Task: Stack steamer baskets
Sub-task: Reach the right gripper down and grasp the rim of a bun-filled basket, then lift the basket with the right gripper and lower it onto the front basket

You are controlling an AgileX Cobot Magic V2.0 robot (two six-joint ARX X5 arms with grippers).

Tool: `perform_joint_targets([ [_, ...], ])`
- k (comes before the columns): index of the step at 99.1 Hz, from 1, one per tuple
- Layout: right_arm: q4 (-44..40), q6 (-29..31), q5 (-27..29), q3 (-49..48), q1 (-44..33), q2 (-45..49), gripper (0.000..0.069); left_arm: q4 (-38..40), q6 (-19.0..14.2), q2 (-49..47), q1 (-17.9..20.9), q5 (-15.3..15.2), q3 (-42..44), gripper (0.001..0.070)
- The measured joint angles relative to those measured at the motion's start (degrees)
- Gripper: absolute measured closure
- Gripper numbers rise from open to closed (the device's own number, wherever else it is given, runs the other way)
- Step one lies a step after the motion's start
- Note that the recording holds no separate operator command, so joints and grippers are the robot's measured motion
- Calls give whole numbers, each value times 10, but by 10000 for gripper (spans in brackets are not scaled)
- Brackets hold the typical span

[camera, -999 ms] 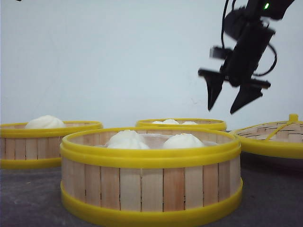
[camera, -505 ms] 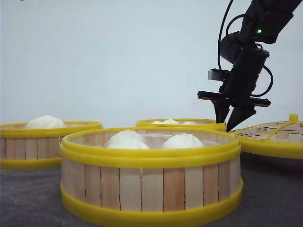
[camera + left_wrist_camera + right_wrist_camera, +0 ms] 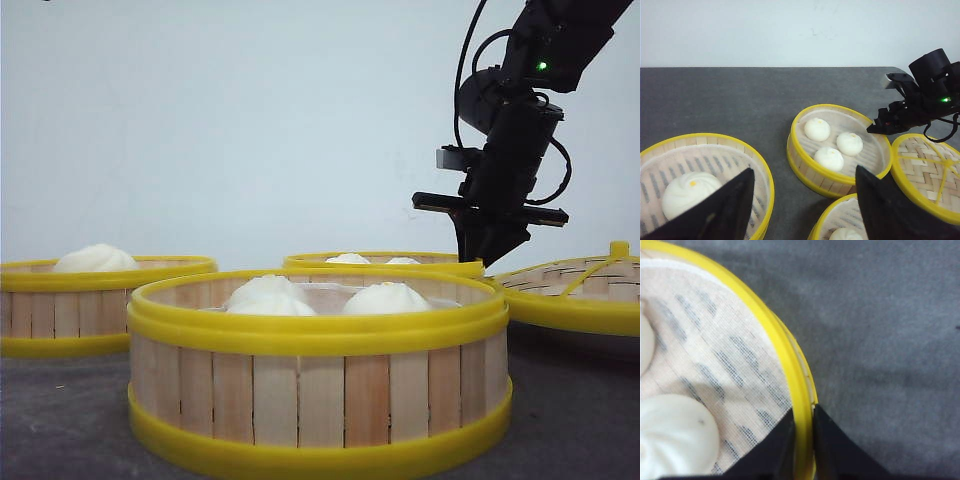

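yellow-rimmed, pale-slatted steamer baskets (image 3: 320, 375) hold white buns (image 3: 833, 144) on a dark grey table (image 3: 730, 100).

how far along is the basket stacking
Nothing is stacked yet: the near basket, the left basket and the far basket all sit apart on the table. In hand: the right gripper pinches the far basket's rim. The left gripper is open. All stacking remains.

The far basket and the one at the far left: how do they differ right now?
The far basket holds three small buns, while the left basket shows one larger bun. The right hand pinches the far basket's rim between its fingers; the left hand is open above the left basket, touching nothing. Both have slatted wood walls, yellow rims and cloth liners.
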Motion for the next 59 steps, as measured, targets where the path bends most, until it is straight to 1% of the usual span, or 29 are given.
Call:
perform_joint_targets([
  [7,-2,7,2,2,0,0,657,-1,0,0,0,0,0,324],
  [15,-23,10,1,20,0,0,657,-3,0,0,0,0,0,324],
  [33,-90,4,-12,115,-2,0,657,-9,0,-4,0,0,0,324],
  [44,-128,-10,-23,167,-2,-12,657,-16,0,-14,0,0,0,324],
  [59,-190,-44,-63,196,1,-66,657,-23,0,-31,0,-3,0,324],
])
